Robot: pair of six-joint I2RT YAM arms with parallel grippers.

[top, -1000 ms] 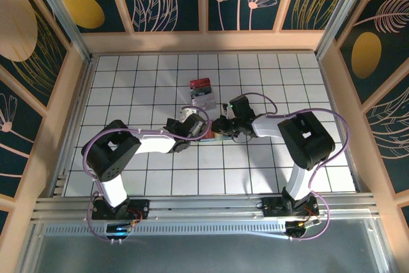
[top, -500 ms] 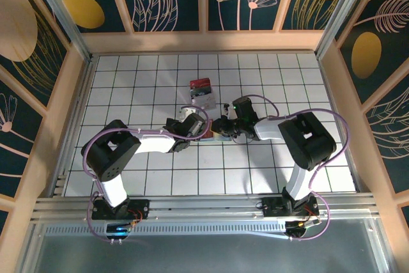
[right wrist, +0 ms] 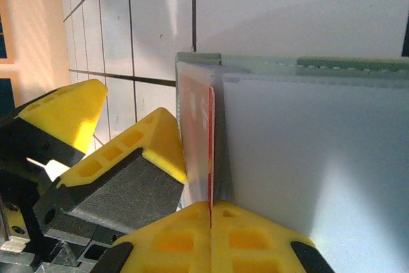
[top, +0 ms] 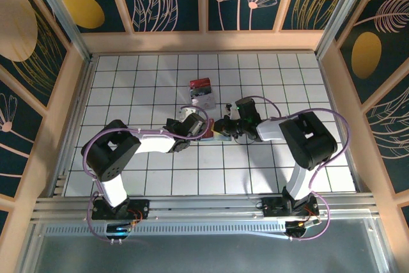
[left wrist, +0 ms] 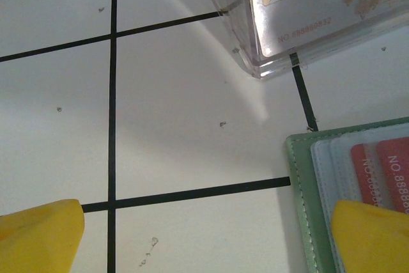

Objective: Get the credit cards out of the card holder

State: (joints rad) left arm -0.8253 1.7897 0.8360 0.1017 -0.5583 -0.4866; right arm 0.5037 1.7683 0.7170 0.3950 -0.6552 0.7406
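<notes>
The card holder (left wrist: 305, 204), a pale green bifold, lies open on the white tiled table between both arms (top: 215, 133). Red credit cards (left wrist: 382, 169) sit in its clear pockets. My left gripper (left wrist: 204, 238) is open, its left fingertip (left wrist: 39, 234) over bare table and its right fingertip (left wrist: 372, 234) over the holder's card pocket. My right gripper (right wrist: 211, 208) is shut on the thin edge of a red credit card (right wrist: 210, 151) that stands out beside the holder's pale leaf (right wrist: 307, 158). From above, the right gripper (top: 225, 126) meets the left gripper (top: 203, 130) at the holder.
A clear plastic box (left wrist: 255, 36) holding a white chip card (left wrist: 307, 11) stands just beyond the holder (top: 202, 93), with a red top. The left gripper's yellow finger (right wrist: 153, 142) sits close beside the red card. Wooden walls ring the table.
My right gripper's jaws have closed fully onto the red card's edge, and its wrist has turned slightly. The left arm has stayed put and open.
</notes>
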